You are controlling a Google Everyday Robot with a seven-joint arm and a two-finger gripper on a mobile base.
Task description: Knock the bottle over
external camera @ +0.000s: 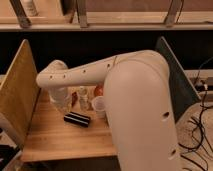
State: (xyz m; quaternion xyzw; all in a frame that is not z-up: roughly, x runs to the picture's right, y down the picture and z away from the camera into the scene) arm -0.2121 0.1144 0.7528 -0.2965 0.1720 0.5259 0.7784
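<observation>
One small slim clear plastic bottle (83, 98), one translucent white cup (99, 105), one black rectangular block (77, 119) and one orange-red bowl (98, 90), partly hidden, are sitting on one light wooden table (50, 140). One white gripper (62, 103) is hanging over the table's left part, just beside the bottle.

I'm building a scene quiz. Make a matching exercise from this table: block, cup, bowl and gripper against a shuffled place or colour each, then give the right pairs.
1 block
2 cup
3 bowl
4 gripper

A orange, partly hidden by the arm
B white, just right of the bottle
C black, lying flat in front of the bottle
D hanging left of the bottle, over the table

Pairs: 1-C, 2-B, 3-A, 4-D.
</observation>
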